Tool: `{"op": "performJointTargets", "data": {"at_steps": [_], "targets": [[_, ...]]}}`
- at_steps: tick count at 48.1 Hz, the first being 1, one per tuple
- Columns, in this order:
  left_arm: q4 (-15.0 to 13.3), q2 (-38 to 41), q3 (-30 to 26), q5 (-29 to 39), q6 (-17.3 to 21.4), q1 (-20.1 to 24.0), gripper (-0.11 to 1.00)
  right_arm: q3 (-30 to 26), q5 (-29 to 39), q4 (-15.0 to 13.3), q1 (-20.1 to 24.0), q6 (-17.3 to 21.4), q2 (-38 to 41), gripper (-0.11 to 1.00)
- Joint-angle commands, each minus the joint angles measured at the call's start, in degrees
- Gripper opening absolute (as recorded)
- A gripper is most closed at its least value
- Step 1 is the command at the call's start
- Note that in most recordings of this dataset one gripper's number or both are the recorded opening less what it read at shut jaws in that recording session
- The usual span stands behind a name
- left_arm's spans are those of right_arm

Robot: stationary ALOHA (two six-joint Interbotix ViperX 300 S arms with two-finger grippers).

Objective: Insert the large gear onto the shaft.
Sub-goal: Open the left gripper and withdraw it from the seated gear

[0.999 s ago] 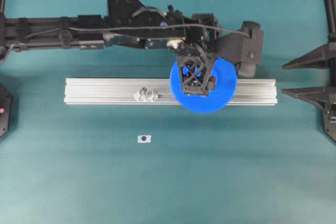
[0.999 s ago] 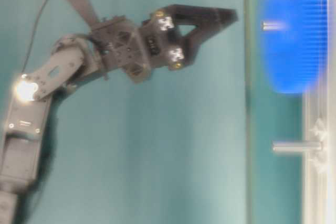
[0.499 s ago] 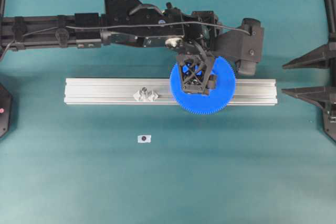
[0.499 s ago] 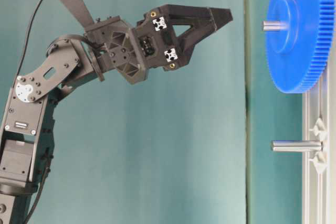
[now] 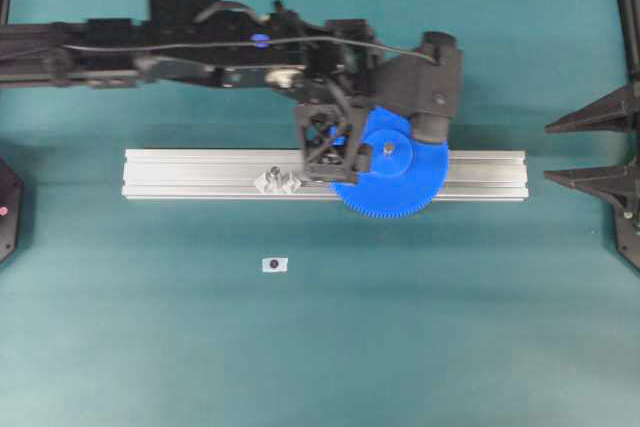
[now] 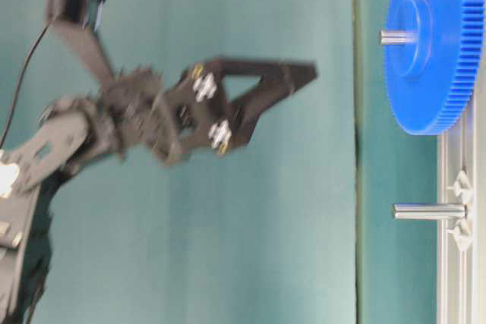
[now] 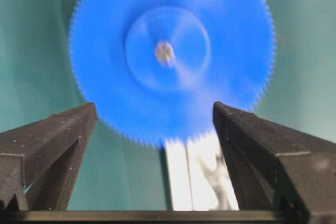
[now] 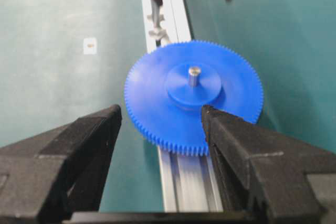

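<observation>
The large gear (image 5: 405, 182) (image 6: 433, 73) (image 7: 105, 51) (image 8: 152, 93) lies flat on the aluminium rail (image 5: 200, 162). The shaft (image 5: 386, 149) (image 6: 395, 36) (image 8: 193, 74) pokes up through its hub, and nothing grips the gear. My left gripper (image 5: 327, 152) (image 6: 304, 75) (image 7: 155, 108) hangs open above the rail, over the left part of the gear and well above it. My right gripper (image 5: 546, 151) (image 8: 160, 111) is open at the right end of the rail, its fingers apart from the gear's rim.
A second bare pin (image 5: 273, 173) (image 6: 429, 211) stands between clear brackets (image 8: 156, 24) on the rail, left of the gear. A small white tag with a dark dot (image 5: 274, 264) (image 8: 90, 45) lies on the teal mat in front of the rail.
My left gripper has moved left above the gear and drawn further from the rail, still open. The gear stays on the shaft. The right gripper has hardly moved.
</observation>
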Motion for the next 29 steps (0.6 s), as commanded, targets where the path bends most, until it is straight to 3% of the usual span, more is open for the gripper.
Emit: {"op": "performJointTargets", "data": {"at_steps": [1,15,29], "targets": [[0.3,-4.6,1.5,-0.5,-0.7,-0.3,0.91,-0.8,-0.1,0.1,-0.1,0.5,0.4,0.69],[0.1,-12.5,9.6,-7.3,-2.8,-0.7,0.91,-0.7,-0.1,0.1,-0.9,0.4,0.2,0.69],[0.1,-18.7,19.1,-14.2,-8.9,-2.5,0.91,-0.8,1.6,0.1,-1.1,0.5,-0.4,0.69]]}}
